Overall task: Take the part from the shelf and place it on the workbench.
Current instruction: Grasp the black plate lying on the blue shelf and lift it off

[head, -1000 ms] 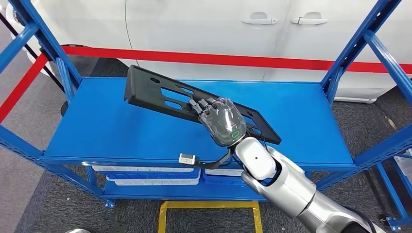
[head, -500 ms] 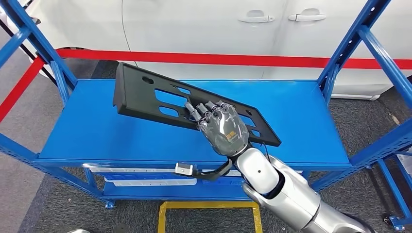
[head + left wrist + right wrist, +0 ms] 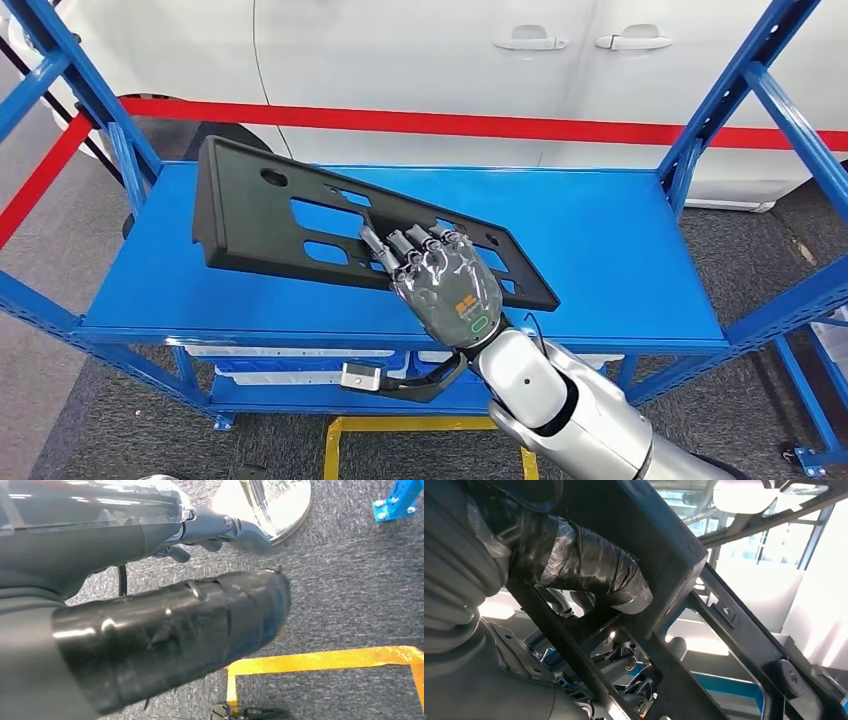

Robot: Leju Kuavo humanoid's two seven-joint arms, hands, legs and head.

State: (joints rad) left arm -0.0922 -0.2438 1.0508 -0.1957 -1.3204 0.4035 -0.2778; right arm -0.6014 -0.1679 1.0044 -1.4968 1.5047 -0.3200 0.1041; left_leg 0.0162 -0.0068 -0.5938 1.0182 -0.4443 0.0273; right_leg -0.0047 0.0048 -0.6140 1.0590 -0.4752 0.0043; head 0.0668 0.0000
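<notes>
The part is a long flat black plastic panel point(image 3: 270, 215) with several slots, lifted and tilted above the blue shelf point(image 3: 620, 240). My right hand point(image 3: 445, 285) grips it near its middle, fingers hooked through a slot. In the right wrist view the taped thumb point(image 3: 589, 567) presses against the panel's underside point(image 3: 674, 560) and the fingers show through an opening. My left hand point(image 3: 165, 625) hangs over grey carpet, its thick thumb large in the left wrist view, with nothing in it; how its fingers lie is unclear.
Blue uprights point(image 3: 730, 90) frame the shelf on both sides. A white car point(image 3: 450, 60) and a red barrier band stand behind it. White trays point(image 3: 300, 365) lie on the lower shelf. A yellow floor marking point(image 3: 430, 425) sits in front of the shelf.
My right hand has drawn the panel toward me and to the left, raising its left end higher off the shelf. The camera has shifted slightly.
</notes>
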